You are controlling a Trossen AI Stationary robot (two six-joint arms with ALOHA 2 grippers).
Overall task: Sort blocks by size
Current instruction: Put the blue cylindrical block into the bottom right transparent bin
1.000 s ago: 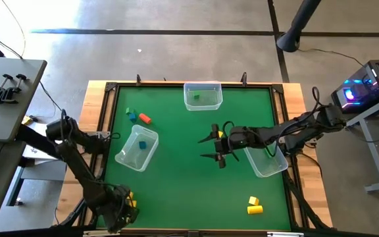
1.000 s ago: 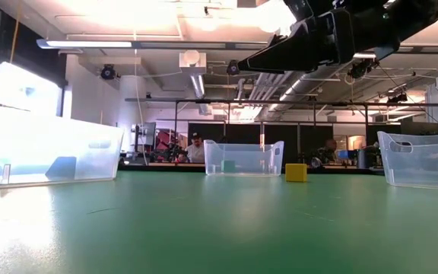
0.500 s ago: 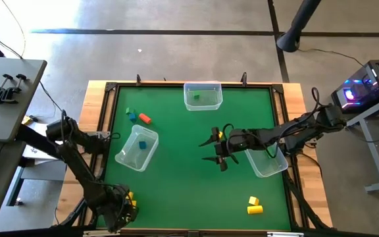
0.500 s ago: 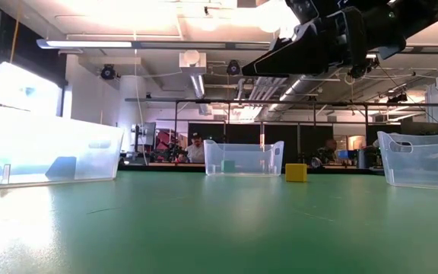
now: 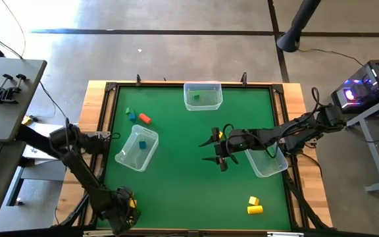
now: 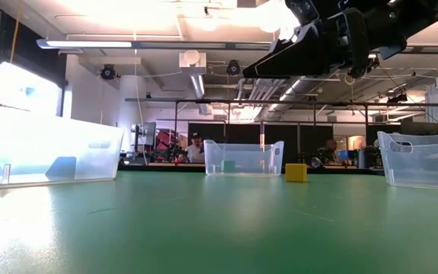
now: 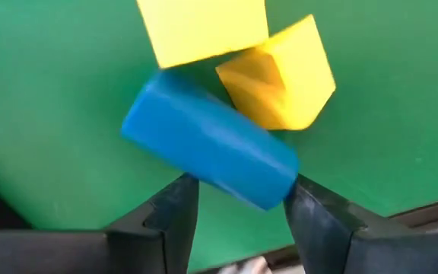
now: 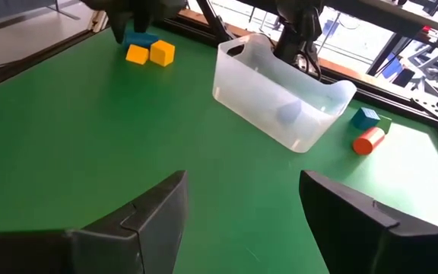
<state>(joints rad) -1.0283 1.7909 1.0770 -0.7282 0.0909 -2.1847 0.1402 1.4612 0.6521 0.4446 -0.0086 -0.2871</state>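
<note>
Green felt covers the desk (image 5: 176, 184), and most blocks lie loose on it, so the sorting looks barely begun. One green block (image 5: 196, 97) sits in the far bin (image 5: 202, 85); a blue piece seems to rest in the left bin (image 5: 137, 147), and the right bin (image 5: 267, 162) shows something green at its edge in the low view. Loose are a green, blue and red-orange group (image 5: 137, 116), two yellow blocks (image 5: 253, 205) and a yellow cube (image 6: 296, 172). The left hand (image 7: 238, 205), at the near left corner, straddles a blue block (image 7: 211, 150) beside two yellow ones; whether it grips I cannot tell. The right hand (image 5: 216, 148) hovers mid-desk, open and empty.
</note>
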